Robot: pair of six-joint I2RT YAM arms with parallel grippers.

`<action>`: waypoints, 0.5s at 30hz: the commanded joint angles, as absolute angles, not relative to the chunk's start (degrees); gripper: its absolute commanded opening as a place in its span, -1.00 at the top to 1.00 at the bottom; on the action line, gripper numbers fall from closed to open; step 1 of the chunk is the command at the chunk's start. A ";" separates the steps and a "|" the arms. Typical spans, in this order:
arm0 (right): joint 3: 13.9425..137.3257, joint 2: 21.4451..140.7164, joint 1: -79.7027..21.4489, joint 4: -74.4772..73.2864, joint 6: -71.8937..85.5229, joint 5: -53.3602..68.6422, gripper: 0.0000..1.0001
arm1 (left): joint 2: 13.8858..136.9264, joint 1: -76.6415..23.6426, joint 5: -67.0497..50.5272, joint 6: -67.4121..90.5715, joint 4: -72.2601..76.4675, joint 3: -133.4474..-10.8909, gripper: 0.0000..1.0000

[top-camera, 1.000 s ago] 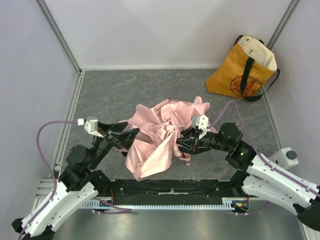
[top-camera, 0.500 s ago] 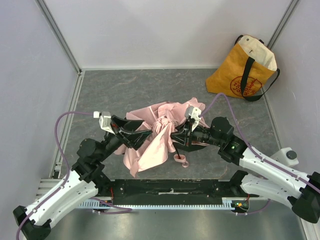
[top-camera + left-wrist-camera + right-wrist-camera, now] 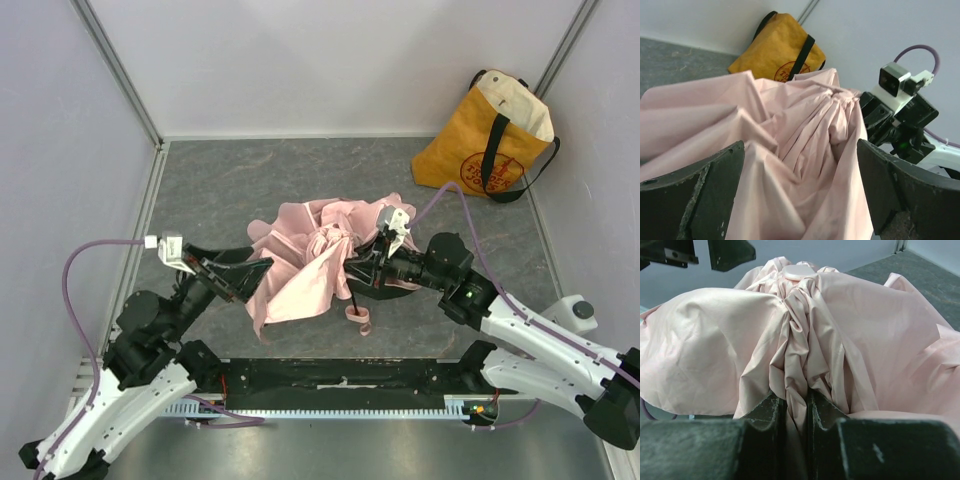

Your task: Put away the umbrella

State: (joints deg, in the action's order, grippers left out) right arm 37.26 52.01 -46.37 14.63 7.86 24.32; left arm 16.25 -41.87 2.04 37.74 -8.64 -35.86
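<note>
While the pink umbrella [image 3: 305,270] is held crumpled above the grey table [image 3: 250,180], the right gripper [image 3: 796,405] pinches its bunched cloth.
On its other side the left gripper [image 3: 800,195] has its jaws wide apart; a yellow tote bag [image 3: 470,150] leans in the far corner.

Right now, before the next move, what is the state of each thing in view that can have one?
umbrella: collapsed but not wrapped, pink fabric loose and crumpled, held up above the table
left hand: open wide, fabric between its fingers, not gripped
right hand: shut on a gathered bunch of the umbrella's fabric
tote bag: standing in the far right corner, mouth open
</note>
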 commanded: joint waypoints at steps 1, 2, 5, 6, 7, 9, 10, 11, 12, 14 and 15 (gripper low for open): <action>40.96 51.77 -45.44 20.92 9.49 24.43 1.00 | 10.38 -41.92 5.19 40.52 -11.18 -31.74 -0.97; 40.96 51.85 -45.27 21.09 9.75 24.96 1.00 | 9.85 -41.92 4.58 40.78 -8.73 -30.34 -0.99; 41.04 52.29 -45.00 21.79 10.37 27.50 1.00 | 11.24 -41.92 3.87 41.66 -2.39 -27.08 -0.99; 41.22 52.38 -45.00 21.88 10.37 28.38 1.00 | 12.82 -41.92 3.78 40.88 -0.55 -26.81 -0.99; 41.22 52.38 -45.00 21.80 10.63 28.91 1.00 | 14.57 -41.92 4.04 40.35 1.56 -26.72 -0.98; 41.57 52.91 -45.00 21.45 10.63 30.05 1.00 | 18.79 -41.92 4.05 38.50 6.30 -26.54 -0.99; 41.83 53.26 -45.00 21.01 10.37 30.93 1.00 | 20.64 -41.92 3.35 38.06 9.55 -26.37 -0.99; 42.36 53.78 -45.00 20.22 10.02 32.07 1.00 | 23.26 -41.92 1.43 37.62 12.80 -26.11 -0.99; 42.71 54.31 -45.00 19.52 9.67 32.43 1.00 | 25.38 -41.92 0.28 37.70 16.66 -25.58 -0.99; 43.59 55.28 -45.00 17.67 8.79 32.26 1.00 | 29.16 -41.84 -6.38 37.71 23.08 -25.49 -0.97; 44.29 55.72 -45.00 15.58 8.09 31.99 1.00 | 30.66 -41.92 -9.20 37.62 25.81 -25.75 -0.96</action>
State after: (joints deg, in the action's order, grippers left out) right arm 39.20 54.78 -45.15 15.25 9.78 29.78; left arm 25.50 -41.85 0.73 39.18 8.21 -25.82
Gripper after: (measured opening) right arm 0.205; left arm 0.987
